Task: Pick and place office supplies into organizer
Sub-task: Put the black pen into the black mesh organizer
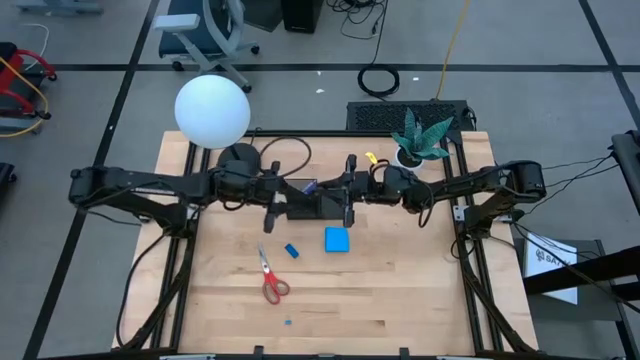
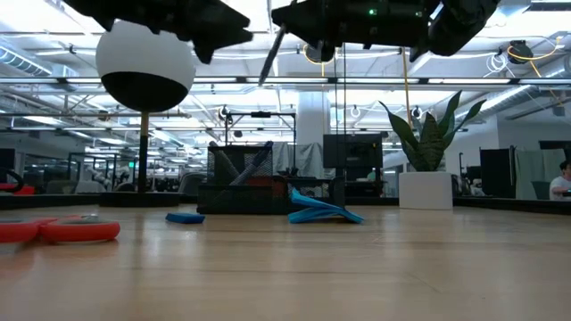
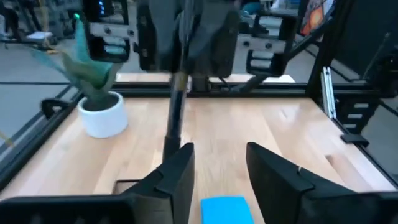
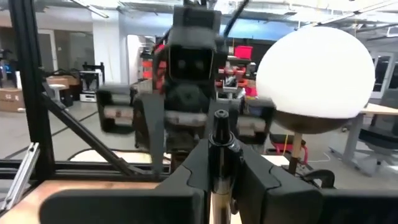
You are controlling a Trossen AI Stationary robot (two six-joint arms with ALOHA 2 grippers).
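Note:
My right gripper [image 4: 219,168] is shut on a dark pen [image 3: 174,118], high over the black organizer [image 2: 250,183] at the table's middle. Facing it, my left gripper [image 3: 217,168] is open. The pen's lower end shows just beyond one of its fingers [image 3: 180,171], outside the gap. On the wood in front of the organizer lie the blue note pad [image 1: 337,239], a small blue eraser [image 1: 291,250] and the red-handled scissors [image 1: 272,283]. A blue pen [image 1: 310,186] shows at the organizer. My right gripper pinches the pen near its upper end [image 4: 219,134] between its two fingers, which come level from the table's right and lie across it. A short tip stands above the fingers; the long rest [image 2: 270,58] hangs below, slightly slanted, clear of organizer and table.
A lamp with a white globe [image 1: 212,110] and a round black base [image 1: 238,157] stands at the far left. A potted plant [image 1: 420,140] stands far right. Black frame rails [image 1: 470,260] border the table. A tiny blue bit [image 1: 288,322] lies near the front edge.

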